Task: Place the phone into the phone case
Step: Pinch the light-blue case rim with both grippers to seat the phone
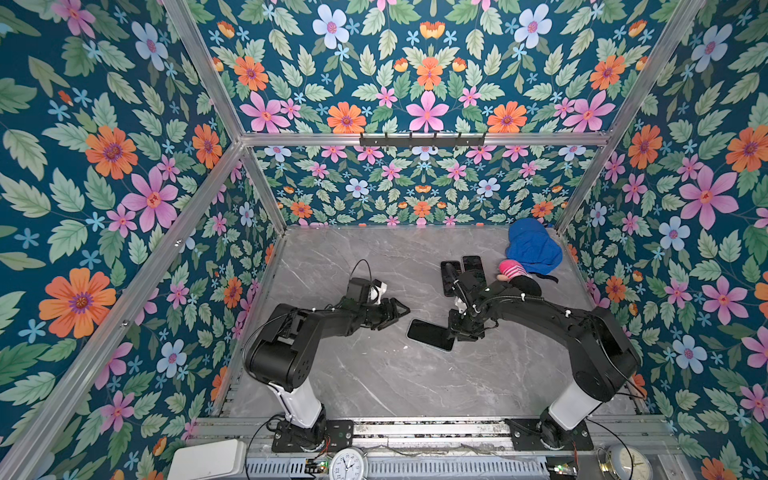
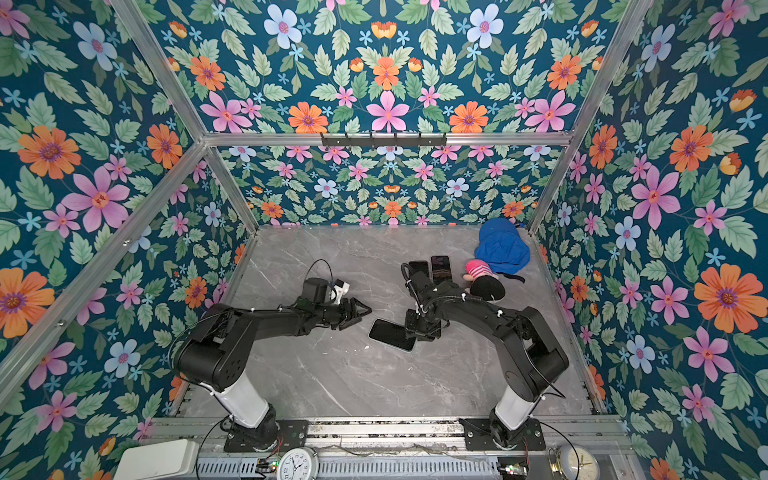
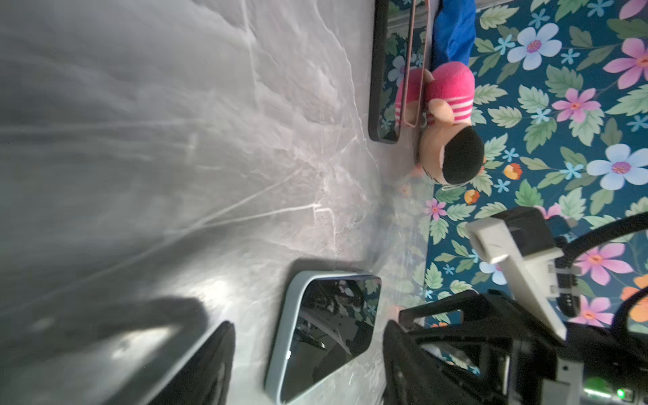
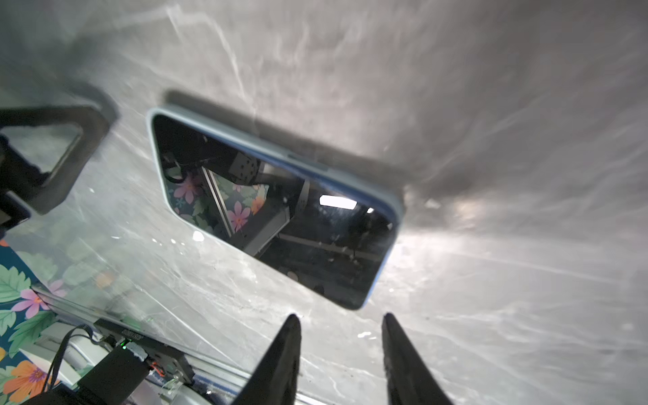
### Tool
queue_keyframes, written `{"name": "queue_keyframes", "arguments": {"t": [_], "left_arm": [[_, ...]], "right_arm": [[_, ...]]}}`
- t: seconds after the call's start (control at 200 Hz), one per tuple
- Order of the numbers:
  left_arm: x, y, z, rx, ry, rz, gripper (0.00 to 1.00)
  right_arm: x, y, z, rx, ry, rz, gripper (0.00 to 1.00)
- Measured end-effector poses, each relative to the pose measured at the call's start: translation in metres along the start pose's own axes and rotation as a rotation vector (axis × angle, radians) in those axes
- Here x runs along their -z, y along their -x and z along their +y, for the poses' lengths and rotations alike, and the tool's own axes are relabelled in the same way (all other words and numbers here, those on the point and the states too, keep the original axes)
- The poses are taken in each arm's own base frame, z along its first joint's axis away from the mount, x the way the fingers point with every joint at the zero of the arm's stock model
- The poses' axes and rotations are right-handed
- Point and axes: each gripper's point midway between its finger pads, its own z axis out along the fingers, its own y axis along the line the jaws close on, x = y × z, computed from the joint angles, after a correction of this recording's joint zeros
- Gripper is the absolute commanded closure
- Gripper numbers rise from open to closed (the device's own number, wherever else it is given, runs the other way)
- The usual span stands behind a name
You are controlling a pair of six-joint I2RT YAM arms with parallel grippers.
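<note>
The phone [image 1: 431, 334] [image 2: 392, 334] lies flat and screen up in the middle of the grey marble table, with a pale blue rim round its edge that looks like the phone case [image 3: 280, 336] [image 4: 389, 245]. My left gripper [image 1: 401, 311] [image 2: 363, 309] [image 3: 308, 329] is open, just left of the phone's near end and apart from it. Open too, my right gripper [image 1: 457, 332] [image 2: 417, 332] [image 4: 340, 317] hangs at the phone's right end with nothing between its fingers. Neither gripper touches the phone.
Two more dark phones [image 1: 451, 274] [image 1: 473, 266] lie side by side behind the right wrist. To their right are a plush doll in a pink striped top [image 1: 517, 274] and a blue cloth [image 1: 534, 247]. Floral walls close in the table on three sides.
</note>
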Motion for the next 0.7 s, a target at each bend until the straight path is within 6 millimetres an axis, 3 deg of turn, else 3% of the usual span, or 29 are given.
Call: {"name": "queue_keyframes", "arguments": {"t": [0.09,0.185,0.285,0.385,0.545,0.7], "left_arm": [[0.01,-0.013,0.002,-0.014,0.026,0.012,0.28],[0.01,-0.044,0.006,-0.008,0.049,0.07,0.28],[0.005,-0.076,-0.002,-0.02,0.038,0.133,0.35],[-0.001,-0.09,-0.005,-0.008,0.024,0.148,0.41],[-0.02,-0.091,-0.008,0.012,-0.004,0.168,0.48],[-0.041,-0.07,-0.016,0.009,-0.027,0.16,0.54]], "right_arm": [[0.008,0.01,-0.007,0.036,0.015,-0.026,0.42],[0.004,0.027,-0.005,0.092,0.045,-0.048,0.33],[-0.011,0.037,-0.003,0.152,0.056,-0.037,0.32],[-0.023,0.041,0.001,0.203,0.08,-0.026,0.32],[-0.034,0.039,0.003,0.238,0.125,-0.003,0.36],[-0.039,0.029,0.013,0.259,0.218,0.011,0.41]]}}
